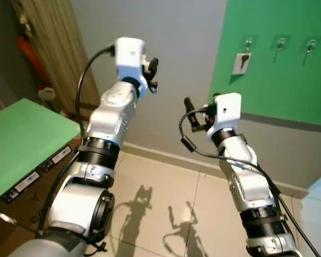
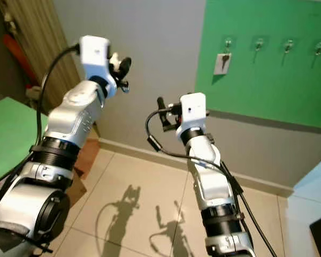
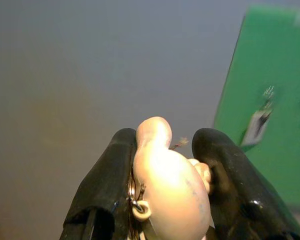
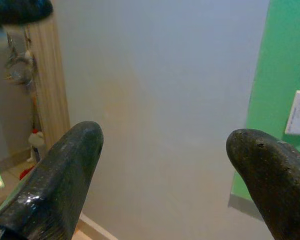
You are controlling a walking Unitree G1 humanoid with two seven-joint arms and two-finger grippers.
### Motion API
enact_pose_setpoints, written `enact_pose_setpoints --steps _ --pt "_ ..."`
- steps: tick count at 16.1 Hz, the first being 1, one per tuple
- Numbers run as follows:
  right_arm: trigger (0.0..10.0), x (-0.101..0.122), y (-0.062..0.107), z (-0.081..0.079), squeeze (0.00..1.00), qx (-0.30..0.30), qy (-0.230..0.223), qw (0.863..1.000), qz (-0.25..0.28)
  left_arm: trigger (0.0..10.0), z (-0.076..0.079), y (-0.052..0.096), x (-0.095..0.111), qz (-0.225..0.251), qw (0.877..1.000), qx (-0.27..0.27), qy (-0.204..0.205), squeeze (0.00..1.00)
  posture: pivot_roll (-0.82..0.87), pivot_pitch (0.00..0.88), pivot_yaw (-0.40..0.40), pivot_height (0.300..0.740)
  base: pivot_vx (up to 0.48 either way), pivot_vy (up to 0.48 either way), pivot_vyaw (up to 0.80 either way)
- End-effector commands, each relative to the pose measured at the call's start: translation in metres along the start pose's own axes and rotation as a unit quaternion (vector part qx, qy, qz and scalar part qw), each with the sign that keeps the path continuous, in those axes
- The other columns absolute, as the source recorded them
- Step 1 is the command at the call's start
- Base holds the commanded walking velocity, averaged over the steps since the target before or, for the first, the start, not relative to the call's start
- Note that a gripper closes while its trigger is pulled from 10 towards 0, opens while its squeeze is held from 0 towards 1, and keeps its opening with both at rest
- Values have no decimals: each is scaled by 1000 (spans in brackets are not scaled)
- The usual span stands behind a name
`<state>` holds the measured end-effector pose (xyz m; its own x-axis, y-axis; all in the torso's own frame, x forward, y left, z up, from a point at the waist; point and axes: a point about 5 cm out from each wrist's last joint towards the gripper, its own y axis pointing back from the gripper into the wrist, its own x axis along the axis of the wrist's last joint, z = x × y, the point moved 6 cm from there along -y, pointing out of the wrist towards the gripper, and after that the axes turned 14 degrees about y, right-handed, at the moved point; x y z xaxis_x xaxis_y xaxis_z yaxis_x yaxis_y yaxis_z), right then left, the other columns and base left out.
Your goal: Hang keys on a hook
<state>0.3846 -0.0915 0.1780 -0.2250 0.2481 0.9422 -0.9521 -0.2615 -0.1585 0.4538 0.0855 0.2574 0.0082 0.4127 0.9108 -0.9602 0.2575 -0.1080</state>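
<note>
The left pincer (image 3: 162, 200) is raised before the grey wall (image 1: 176, 59), its black fingers (image 3: 102, 190) clamped on a cream, rounded plastic key fob (image 3: 170, 190) with a metal ring. The right pincer (image 4: 165, 170) is also raised, fingers spread wide and empty. Metal hooks (image 2: 258, 44) sit in a row on the green wall panel (image 2: 267, 85), well apart from both pincers; one hook (image 2: 227, 43) carries a white tag with a dark key (image 2: 222, 62).
</note>
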Motion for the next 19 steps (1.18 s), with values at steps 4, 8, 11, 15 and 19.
enact_pose_setpoints --steps 4,8,11,15,19 --pt "10000 -2 2 -3 0 7 1 1000 -2 0 14 2 41 44 994 -55 84 0 -42 0 30 740 0 0 0" --pt "10000 -5 3 -6 0 7 0 1000 -7 0 23 3 52 35 993 -64 93 0 -42 0 34 740 0 0 0" --pt "10000 -7 4 -6 0 8 1 1000 -9 0 26 5 62 46 973 -83 209 0 -46 0 35 740 0 0 0" --pt "10000 -9 4 -7 0 7 2 1000 -13 0 8 5 72 73 913 -68 396 0 -49 0 44 740 0 0 0" --pt "10000 -9 5 -7 0 5 -2 1000 -12 0 2 6 79 88 886 -73 449 0 -52 0 49 740 0 0 0"
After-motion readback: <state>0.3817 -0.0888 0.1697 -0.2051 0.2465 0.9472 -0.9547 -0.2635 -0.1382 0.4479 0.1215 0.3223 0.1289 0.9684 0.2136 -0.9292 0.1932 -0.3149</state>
